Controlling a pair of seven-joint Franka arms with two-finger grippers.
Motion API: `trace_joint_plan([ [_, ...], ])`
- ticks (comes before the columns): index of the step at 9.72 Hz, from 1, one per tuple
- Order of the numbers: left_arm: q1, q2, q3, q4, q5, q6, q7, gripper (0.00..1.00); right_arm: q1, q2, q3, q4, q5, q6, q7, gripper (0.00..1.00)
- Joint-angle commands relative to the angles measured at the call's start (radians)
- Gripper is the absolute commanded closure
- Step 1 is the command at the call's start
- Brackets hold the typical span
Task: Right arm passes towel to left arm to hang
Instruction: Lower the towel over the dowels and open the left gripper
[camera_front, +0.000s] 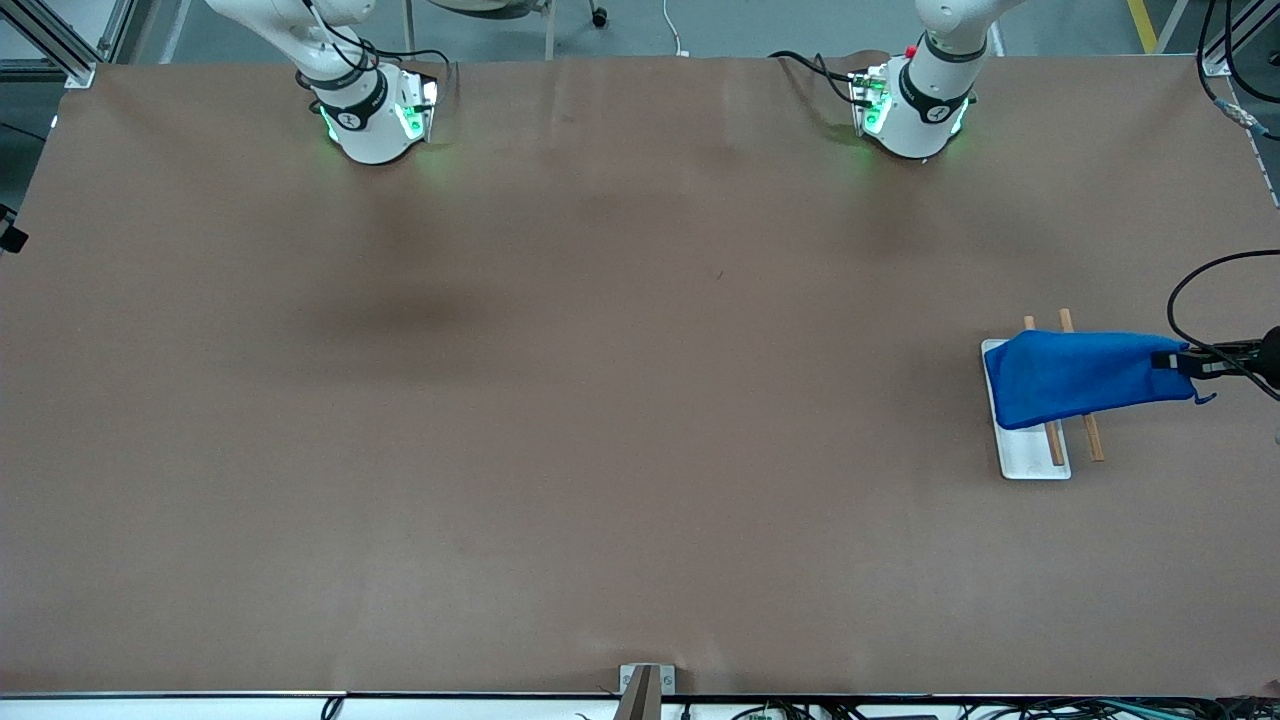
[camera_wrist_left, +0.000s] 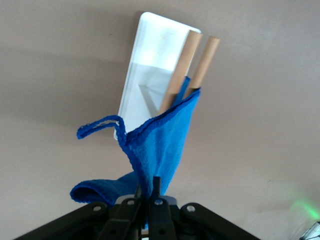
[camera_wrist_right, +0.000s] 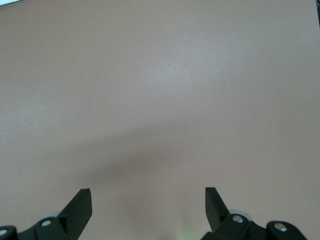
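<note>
The blue towel (camera_front: 1080, 378) is draped over two wooden rods (camera_front: 1092, 438) of a small white rack (camera_front: 1030, 458) at the left arm's end of the table. My left gripper (camera_front: 1180, 362) is shut on the towel's end beside the rack, and the corner loop (camera_front: 1205, 399) hangs just below it. In the left wrist view the towel (camera_wrist_left: 160, 145) runs from the shut fingers (camera_wrist_left: 156, 192) up to the rods (camera_wrist_left: 192, 67), with the loop (camera_wrist_left: 97, 126) sticking out sideways. My right gripper (camera_wrist_right: 148, 200) is open and empty over bare table; in the front view only that arm's base (camera_front: 375, 115) shows.
The left arm's base (camera_front: 915, 110) with its red knob stands at the table's robot edge. A black cable (camera_front: 1195, 290) loops above the left gripper. A small metal bracket (camera_front: 645, 685) sits at the table edge nearest the front camera.
</note>
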Motion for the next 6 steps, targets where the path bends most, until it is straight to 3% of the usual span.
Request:
trace_joint_plan([
  [1, 0.018, 0.06, -0.001, 0.015, 0.053, 0.028, 0.041, 1.0, 0.001, -0.013, 0.001, -0.015, -0.023, -0.002, -0.009, 0.0],
  [5, 0.039, 0.109, 0.04, 0.015, 0.106, 0.104, 0.156, 1.0, 0.001, -0.013, 0.001, -0.015, -0.023, -0.002, -0.007, 0.0],
  [6, 0.038, 0.111, 0.04, 0.013, 0.106, 0.105, 0.153, 0.89, 0.001, -0.013, 0.001, -0.015, -0.023, -0.002, -0.007, 0.0],
])
